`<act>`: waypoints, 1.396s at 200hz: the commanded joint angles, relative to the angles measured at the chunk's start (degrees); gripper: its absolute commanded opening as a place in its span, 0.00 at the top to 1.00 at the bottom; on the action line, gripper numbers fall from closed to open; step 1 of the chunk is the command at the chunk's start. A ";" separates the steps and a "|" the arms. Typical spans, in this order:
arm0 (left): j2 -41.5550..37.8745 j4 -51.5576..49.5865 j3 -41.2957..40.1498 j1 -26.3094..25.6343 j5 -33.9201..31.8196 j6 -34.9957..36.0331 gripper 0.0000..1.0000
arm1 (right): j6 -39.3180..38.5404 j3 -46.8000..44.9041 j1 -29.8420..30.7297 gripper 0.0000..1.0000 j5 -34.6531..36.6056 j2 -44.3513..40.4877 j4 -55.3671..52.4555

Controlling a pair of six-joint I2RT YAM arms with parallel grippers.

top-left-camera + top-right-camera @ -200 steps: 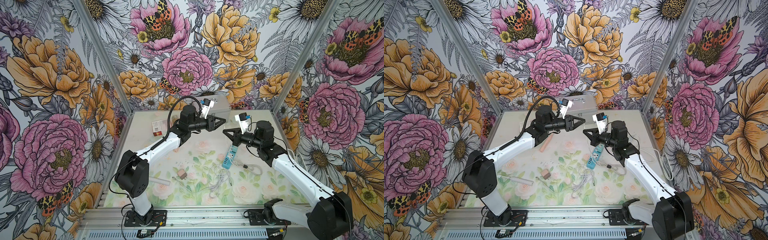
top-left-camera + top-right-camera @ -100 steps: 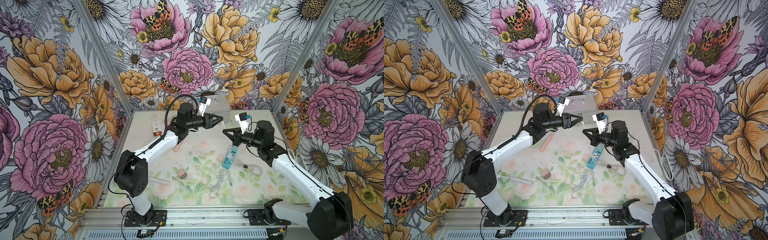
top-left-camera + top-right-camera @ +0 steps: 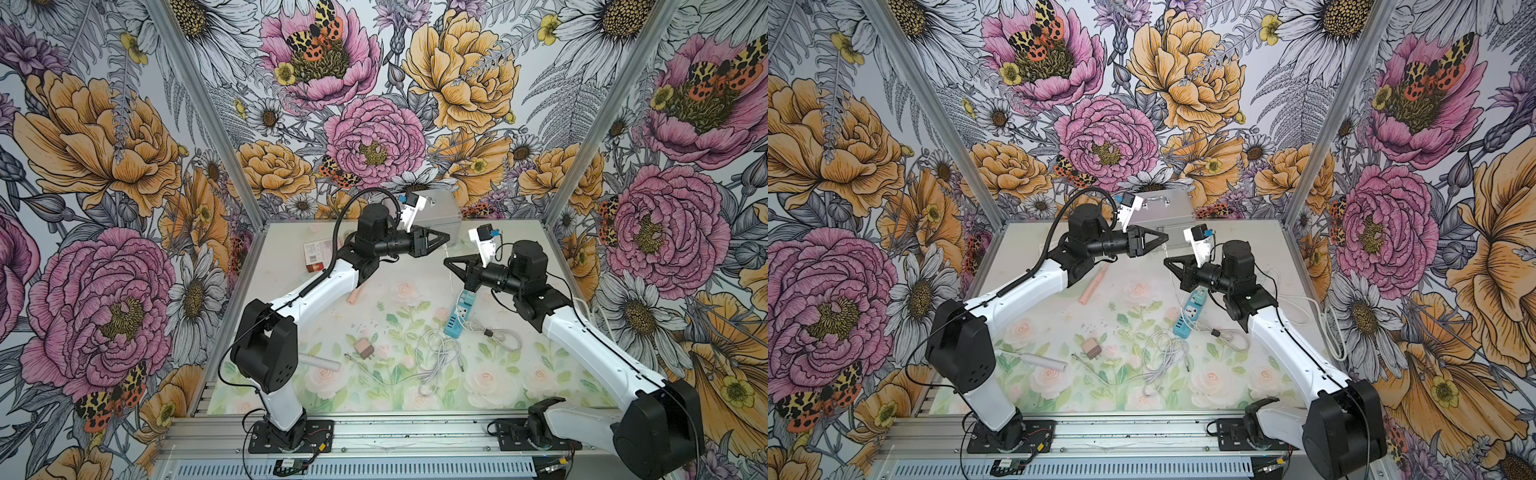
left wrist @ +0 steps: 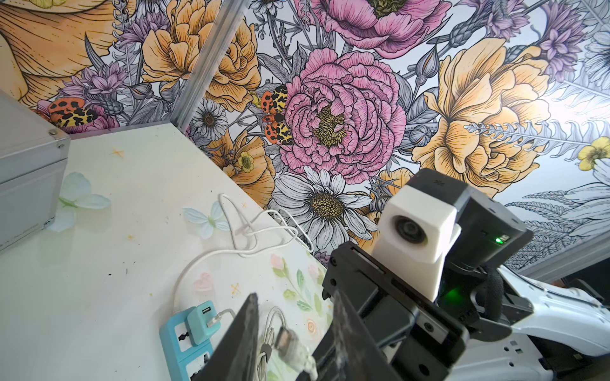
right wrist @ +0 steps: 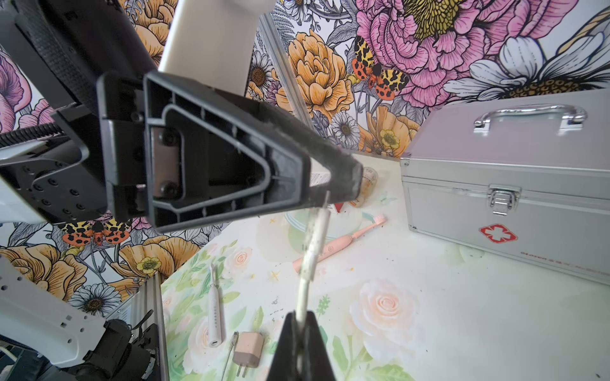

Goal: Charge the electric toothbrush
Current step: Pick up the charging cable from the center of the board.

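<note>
Now the left gripper [image 3: 442, 240] has eased its jaws a little wider and lifted slightly toward the far edge of the table [image 3: 291, 237]. In the left wrist view its fingers [image 4: 244, 330] stand partly apart with the USB plug [image 4: 287, 339] between them, clamped by neither as far as I can tell. Facing it, the right gripper [image 3: 449, 262] hasn't budged and is pinched tight on the white cable [image 5: 305, 290] just below that plug. To me this reads as a handover or a regrip, with the right arm carrying the cable for the moment. Outward from there, the teal power strip [image 4: 185, 349] lies under the right arm with a teal adapter [image 4: 201, 321] already plugged into it. A pink adapter [image 5: 248, 353] sits loose mid-table. Neither toothbrush is connected yet: the pink toothbrush [image 5: 340, 242] lies flat beneath the left arm, head toward the far edge, and a white toothbrush [image 5: 214, 316] lies near the near-left corner. At the far edge the silver case [image 5: 495, 184] is latched shut, contents unseen, and a small carton [image 3: 314, 257] sits near the far-left corner, its inside hidden.
</note>
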 commanded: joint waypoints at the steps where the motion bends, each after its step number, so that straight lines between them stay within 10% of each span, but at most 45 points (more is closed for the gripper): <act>1: 0.65 -1.40 1.04 -0.05 -0.65 1.43 0.61 | 0.10 2.29 -0.42 1.00 -1.35 -0.58 1.89; 225: -2.04 -1.36 0.27 0.65 0.86 3.35 1.00 | -2.06 4.72 -1.20 1.00 -4.09 3.14 -3.45; 279: -1.97 0.82 0.69 -0.72 1.97 4.05 1.00 | 4.03 6.13 -3.32 0.64 -13.16 1.19 -3.32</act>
